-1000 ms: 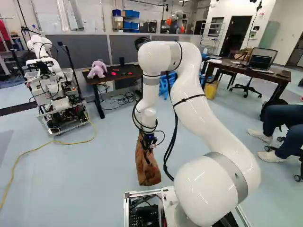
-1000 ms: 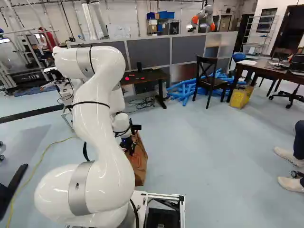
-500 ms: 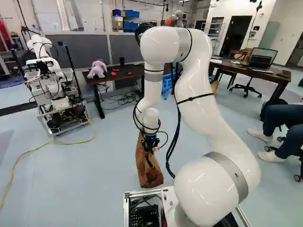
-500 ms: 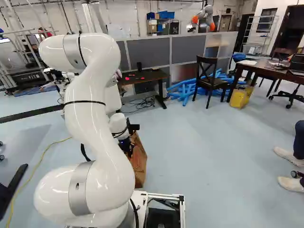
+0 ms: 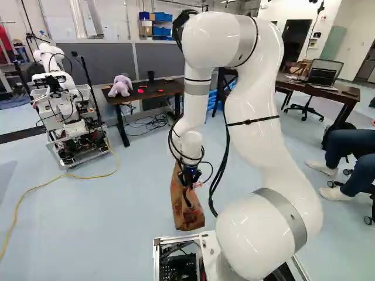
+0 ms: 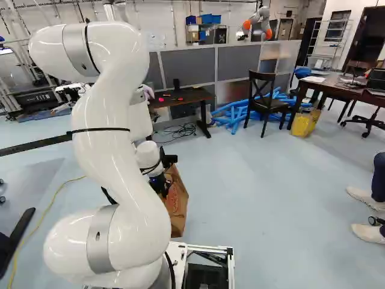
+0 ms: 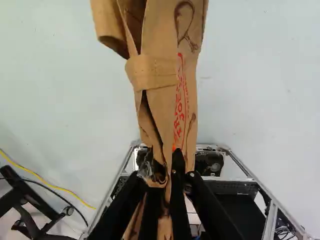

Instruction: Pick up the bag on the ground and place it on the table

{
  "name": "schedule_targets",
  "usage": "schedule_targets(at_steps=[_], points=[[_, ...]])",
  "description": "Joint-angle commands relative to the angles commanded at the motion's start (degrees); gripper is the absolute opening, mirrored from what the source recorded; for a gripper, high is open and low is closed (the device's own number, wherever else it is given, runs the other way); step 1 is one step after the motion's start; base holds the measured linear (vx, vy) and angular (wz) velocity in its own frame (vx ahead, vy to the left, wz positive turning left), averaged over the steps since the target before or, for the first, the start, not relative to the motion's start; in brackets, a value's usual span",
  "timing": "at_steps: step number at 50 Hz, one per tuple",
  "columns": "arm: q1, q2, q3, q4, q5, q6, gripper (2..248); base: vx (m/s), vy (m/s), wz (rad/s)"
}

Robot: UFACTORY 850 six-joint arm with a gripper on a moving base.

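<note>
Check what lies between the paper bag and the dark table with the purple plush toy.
In the left base view, bare floor beyond the paper bag, then black cables near the foot of the dark table.

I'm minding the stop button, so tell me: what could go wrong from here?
The gripper pinches creased paper of the bag, which might tear or slip. The bag is close to the base's metal frame and could catch on it. If the table with the plush toy is the goal, the toy might get knocked.
</note>
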Motion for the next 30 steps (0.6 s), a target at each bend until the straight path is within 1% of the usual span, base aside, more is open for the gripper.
schedule_targets(at_steps=[14,21,30], points=[[-0.1,4.2,2.3,0.0,-0.8,0.0,23,0.0,0.0,0.0],[-0.3,6.4,3.2,0.0,-1.9,0.0,23,0.0,0.0,0.0],[-1.0,9.1,4.4,0.0,-4.2,0.0,23,0.0,0.0,0.0]])
